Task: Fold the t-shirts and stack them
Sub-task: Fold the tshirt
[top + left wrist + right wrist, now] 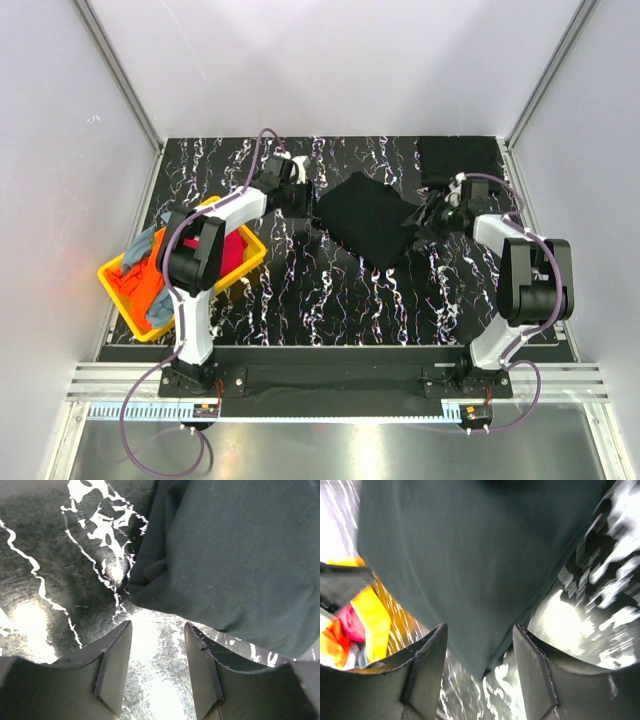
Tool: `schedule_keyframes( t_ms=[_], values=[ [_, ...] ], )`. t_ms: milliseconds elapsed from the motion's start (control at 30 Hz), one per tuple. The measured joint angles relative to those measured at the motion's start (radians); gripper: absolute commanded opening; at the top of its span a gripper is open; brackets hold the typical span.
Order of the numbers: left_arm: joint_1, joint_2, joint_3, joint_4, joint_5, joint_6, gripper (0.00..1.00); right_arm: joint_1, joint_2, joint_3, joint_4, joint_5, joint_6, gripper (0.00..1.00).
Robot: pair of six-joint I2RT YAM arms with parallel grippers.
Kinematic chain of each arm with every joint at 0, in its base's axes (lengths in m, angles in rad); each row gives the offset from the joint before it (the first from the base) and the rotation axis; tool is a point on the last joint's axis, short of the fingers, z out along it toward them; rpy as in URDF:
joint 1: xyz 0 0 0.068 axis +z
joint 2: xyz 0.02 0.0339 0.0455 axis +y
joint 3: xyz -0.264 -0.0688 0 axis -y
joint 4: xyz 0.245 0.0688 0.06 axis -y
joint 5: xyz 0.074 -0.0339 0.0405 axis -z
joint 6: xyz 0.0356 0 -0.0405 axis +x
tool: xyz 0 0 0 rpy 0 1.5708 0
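Note:
A black t-shirt, folded into a rough diamond, lies on the black marbled table between my two arms. My left gripper is open and empty just off the shirt's left edge; in the left wrist view the shirt lies ahead and to the right of its fingertips. My right gripper is open and empty at the shirt's right corner; in the right wrist view the shirt's near corner points down between the two fingers without touching them. A second folded black shirt lies at the back right.
A yellow bin at the left holds red, orange and grey garments; it also shows in the right wrist view. White walls and metal frame posts enclose the table. The arm bases stand on the rail at the near edge.

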Motion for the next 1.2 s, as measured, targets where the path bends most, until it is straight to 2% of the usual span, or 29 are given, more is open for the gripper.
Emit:
schedule_keyframes(
  t_ms=[300, 633, 800, 867, 900, 933, 1000, 1033, 1200],
  values=[
    [0.000, 0.042, 0.032, 0.014, 0.067, 0.000, 0.52, 0.145, -0.165, -0.243, 0.019, 0.027, 0.068, 0.61],
    [0.000, 0.113, 0.093, -0.022, 0.068, 0.002, 0.50, 0.213, -0.190, -0.298, 0.064, 0.033, 0.088, 0.57],
    [0.000, 0.130, 0.135, -0.033, 0.068, 0.007, 0.43, 0.229, -0.156, -0.303, 0.091, 0.040, 0.094, 0.54],
    [0.000, 0.142, 0.153, -0.039, 0.068, 0.007, 0.36, 0.230, -0.141, -0.303, 0.117, 0.045, 0.097, 0.48],
    [0.000, 0.148, 0.161, -0.043, 0.068, 0.007, 0.26, 0.230, -0.133, -0.303, 0.129, 0.048, 0.098, 0.42],
    [0.000, 0.154, 0.169, -0.051, 0.067, 0.003, 0.21, 0.230, -0.123, -0.303, 0.138, 0.050, 0.098, 0.24],
    [0.000, 0.164, 0.184, -0.072, 0.064, 0.001, 0.11, 0.230, -0.106, -0.303, 0.149, 0.051, 0.096, 0.05],
    [-0.001, 0.169, 0.193, -0.088, 0.062, -0.002, 0.00, 0.230, -0.098, -0.303, 0.153, 0.051, 0.099, 0.00],
    [-0.002, 0.169, 0.205, -0.163, 0.023, -0.014, 0.00, 0.231, -0.107, -0.302, 0.114, 0.090, 0.101, 0.00]
  ],
)
